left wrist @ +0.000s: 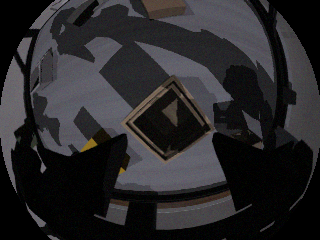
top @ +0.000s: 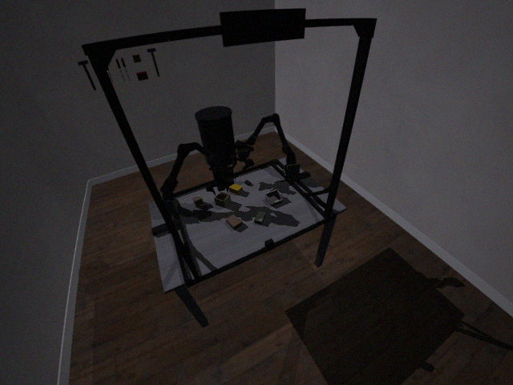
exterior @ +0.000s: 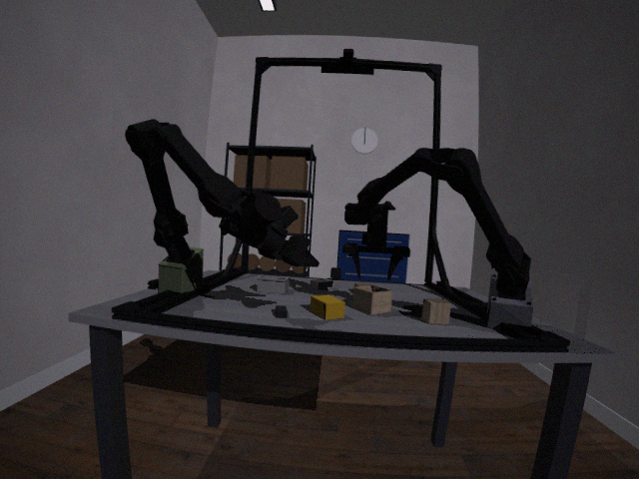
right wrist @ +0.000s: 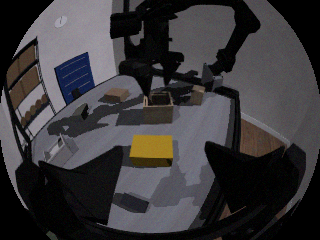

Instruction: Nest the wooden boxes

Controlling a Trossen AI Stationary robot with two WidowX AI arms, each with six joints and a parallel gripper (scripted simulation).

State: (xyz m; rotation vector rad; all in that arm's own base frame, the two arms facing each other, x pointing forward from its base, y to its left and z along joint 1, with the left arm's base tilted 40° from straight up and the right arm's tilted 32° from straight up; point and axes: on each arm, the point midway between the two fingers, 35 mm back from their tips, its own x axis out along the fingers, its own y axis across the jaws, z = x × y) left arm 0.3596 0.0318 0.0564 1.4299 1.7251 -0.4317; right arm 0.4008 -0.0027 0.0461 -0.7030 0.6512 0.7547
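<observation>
A large wooden box (top: 222, 201) (exterior: 378, 301) (left wrist: 144, 141) (right wrist: 158, 116) stands open side up mid-table. A smaller wooden box (left wrist: 172, 112) sits inside it; its depth and any further box inside are too dark to tell. My left gripper (exterior: 374, 278) (left wrist: 171, 138) (right wrist: 157, 90) is open and empty above the nested boxes. A small wooden piece (top: 198, 200) (exterior: 436, 312) (right wrist: 198, 95) stands apart beside them; whether it has a mouth is unclear. My right gripper (exterior: 315, 263) (right wrist: 164, 148) is open and empty, above the table and away from the boxes.
A yellow block (top: 236, 188) (exterior: 327, 306) (right wrist: 151, 147) lies beside the large box. A pale open container (top: 272, 202) (right wrist: 60, 151), a tan block (top: 234, 220) (right wrist: 116, 94), a grey-green block (top: 260, 216) and a small dark block (exterior: 280, 311) (right wrist: 133, 202) lie around the table.
</observation>
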